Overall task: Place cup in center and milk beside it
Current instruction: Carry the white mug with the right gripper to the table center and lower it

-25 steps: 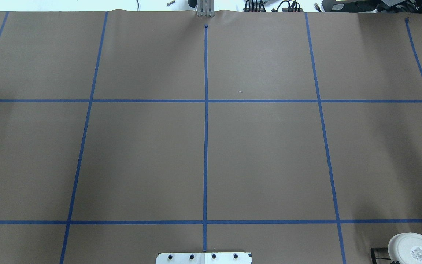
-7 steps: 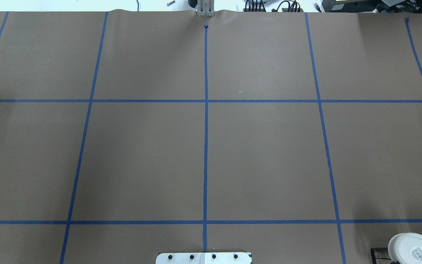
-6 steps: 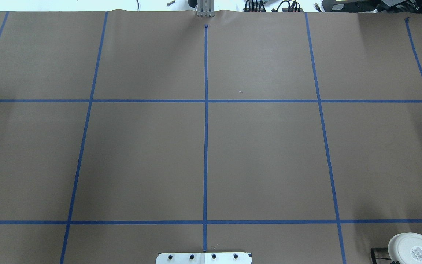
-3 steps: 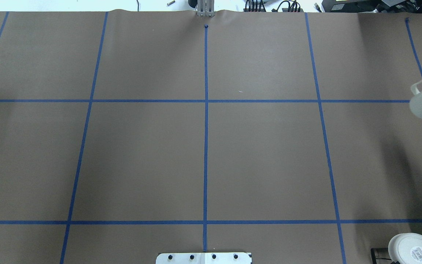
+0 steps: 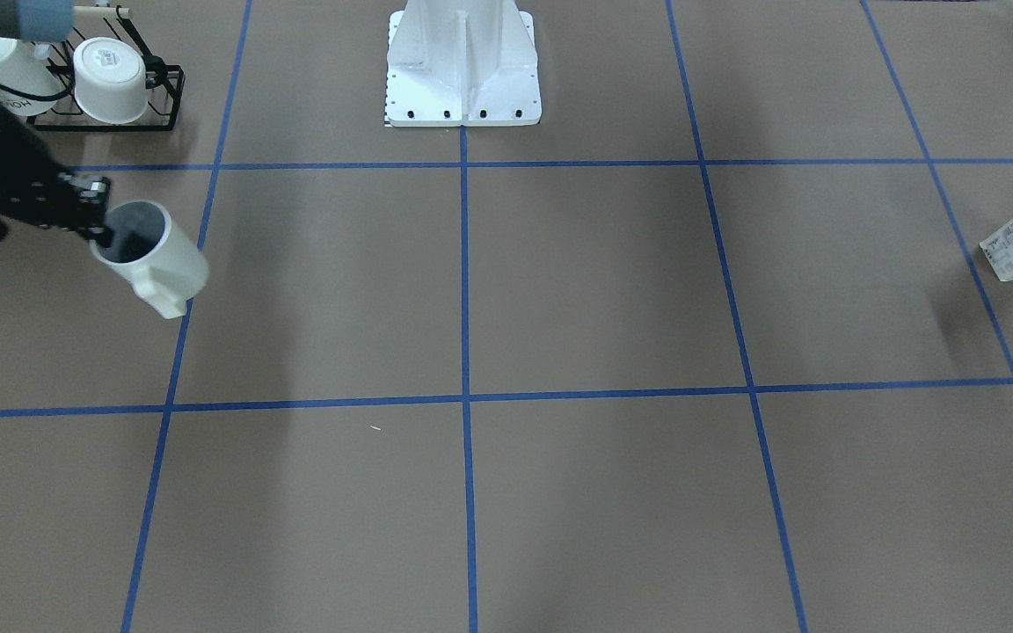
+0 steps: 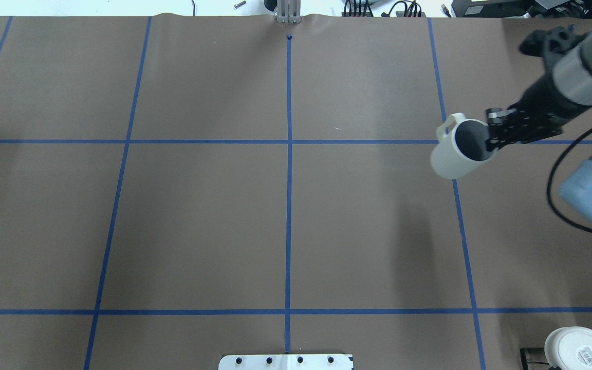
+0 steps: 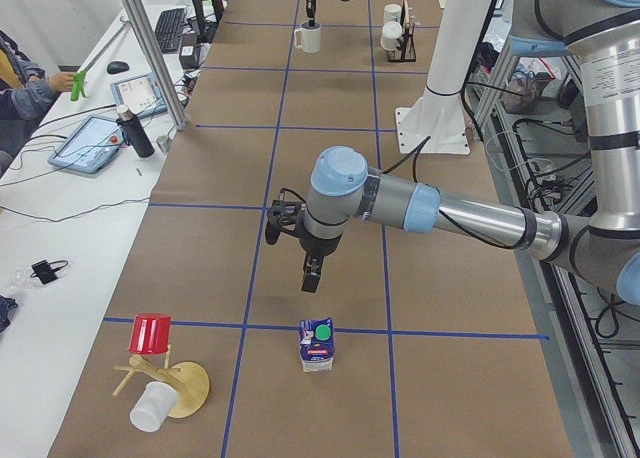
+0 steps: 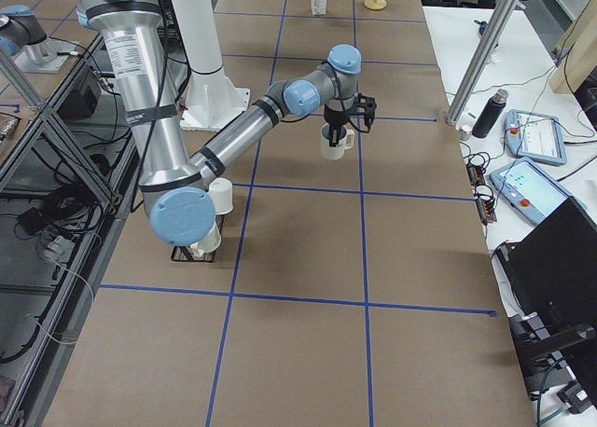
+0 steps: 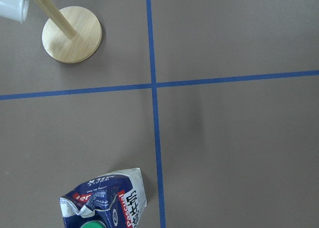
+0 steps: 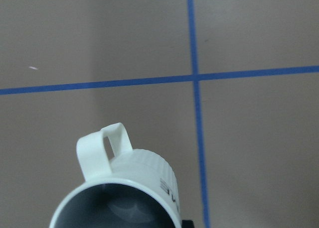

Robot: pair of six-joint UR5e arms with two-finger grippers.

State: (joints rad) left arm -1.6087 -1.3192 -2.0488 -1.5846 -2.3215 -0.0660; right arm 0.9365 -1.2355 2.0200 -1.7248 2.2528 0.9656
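The cup (image 6: pixel 455 156) was held upright and clear of the brown-papered table (image 6: pixel 198 221) by the right gripper (image 6: pixel 491 140). The gripper's fingers were clamped on the rim, and the loop handle was turned away from the arm. The cup was pictured over a blue tape line on the robot's right side, well apart from the centre line. The milk (image 7: pixel 317 344) was seen standing upright, green cap up, at the table's left end. It was placed just beside a tape line and near a wooden mug stand (image 7: pixel 185 390). The left gripper (image 7: pixel 311 281) was pictured hanging above the milk, apart from it. Its fingers were spread.
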